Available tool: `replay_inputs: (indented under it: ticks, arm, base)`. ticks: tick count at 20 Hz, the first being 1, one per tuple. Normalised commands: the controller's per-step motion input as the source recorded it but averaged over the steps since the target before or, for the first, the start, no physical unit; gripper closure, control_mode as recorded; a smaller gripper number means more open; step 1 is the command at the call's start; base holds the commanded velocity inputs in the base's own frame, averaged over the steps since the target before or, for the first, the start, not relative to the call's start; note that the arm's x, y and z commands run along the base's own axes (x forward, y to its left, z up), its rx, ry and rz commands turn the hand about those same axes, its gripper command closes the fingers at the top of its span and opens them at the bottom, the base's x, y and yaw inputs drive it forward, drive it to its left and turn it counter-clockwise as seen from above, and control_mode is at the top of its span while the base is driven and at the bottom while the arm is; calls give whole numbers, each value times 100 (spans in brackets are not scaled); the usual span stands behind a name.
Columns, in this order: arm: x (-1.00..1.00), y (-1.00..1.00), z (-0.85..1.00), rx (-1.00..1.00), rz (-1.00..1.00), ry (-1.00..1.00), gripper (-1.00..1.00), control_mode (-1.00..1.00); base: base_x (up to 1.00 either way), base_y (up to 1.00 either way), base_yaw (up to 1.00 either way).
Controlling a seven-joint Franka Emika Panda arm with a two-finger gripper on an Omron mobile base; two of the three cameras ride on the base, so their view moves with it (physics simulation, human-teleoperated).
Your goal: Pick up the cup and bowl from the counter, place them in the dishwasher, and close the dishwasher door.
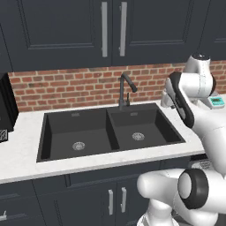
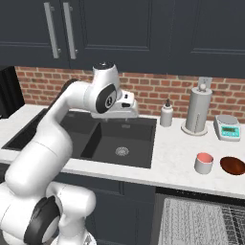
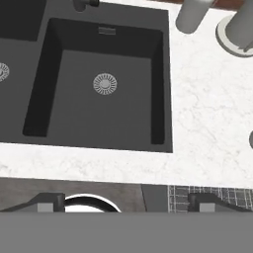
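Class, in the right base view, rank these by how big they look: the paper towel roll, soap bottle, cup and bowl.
1. Paper towel roll
2. Soap bottle
3. Cup and bowl: about alike, so unranked.

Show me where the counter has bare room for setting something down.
Bare counter lies between the sink and the cup, and along the sink's front edge. Crowded: the right end, with cup, bowl, scale, paper towel holder and soap bottle.
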Motion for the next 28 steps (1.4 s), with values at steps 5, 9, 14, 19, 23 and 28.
replay_inputs:
  ticks: [5, 9, 14, 19, 23, 28]
  arm:
    - [0, -80, -34, -13, -6, 0, -100, -100]
    - [0, -72, -22, -10, -3, 0, -100, -100]
    - [0, -61, -17, -8, -4, 2, -100, -100]
    - [0, -55, -18, -10, -5, 1, -100, -100]
    - [0, -47, -14, -10, -6, 3, -100, -100]
    - [3, -41, -11, -10, -7, 5, -100, -100]
  base:
    - [0, 0, 0]
    - [0, 0, 0]
    - [0, 0, 0]
    - [0, 0, 0]
    - [0, 0, 0]
    - [0, 0, 0]
